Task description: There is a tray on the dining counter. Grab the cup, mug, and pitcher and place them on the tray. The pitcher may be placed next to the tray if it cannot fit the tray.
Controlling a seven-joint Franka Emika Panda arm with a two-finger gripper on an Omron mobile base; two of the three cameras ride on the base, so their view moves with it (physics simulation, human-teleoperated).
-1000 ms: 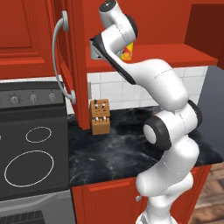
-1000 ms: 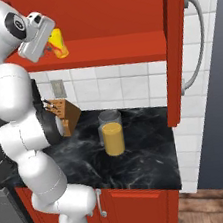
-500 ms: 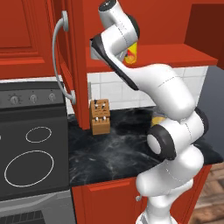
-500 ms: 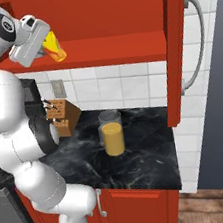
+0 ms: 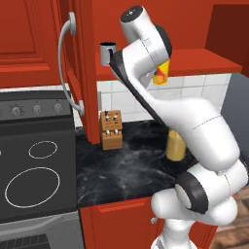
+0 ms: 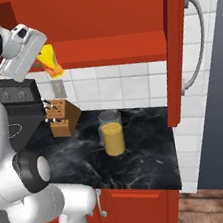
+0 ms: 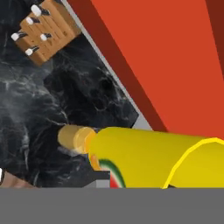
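My gripper [image 6: 41,57] is shut on the yellow cup [image 6: 49,60], which hangs tilted in the air in front of the red cabinet shelf; the cup [image 5: 163,73] peeks out beside my forearm, and the cup [image 7: 153,157] lies across the bottom of the hand view. The grey mug [image 5: 108,52] with a dark handle stands on the open cabinet's shelf, left of the hand. The pitcher [image 6: 112,133], clear glass with orange liquid, stands on the black worktop below; the pitcher [image 5: 176,146] is partly behind my arm. The tray and dining counter are out of view.
A wooden knife block [image 5: 111,129] stands on the worktop by the wall, left of the pitcher. The open red cabinet door [image 5: 73,68] hangs to the left, another door [image 6: 177,48] to the right. A stove [image 5: 34,165] adjoins the worktop.
The hand with the cup has come out from the cabinet shelf and lowered a little. My elbow has swung outward. Mug, pitcher and knife block have stayed put.
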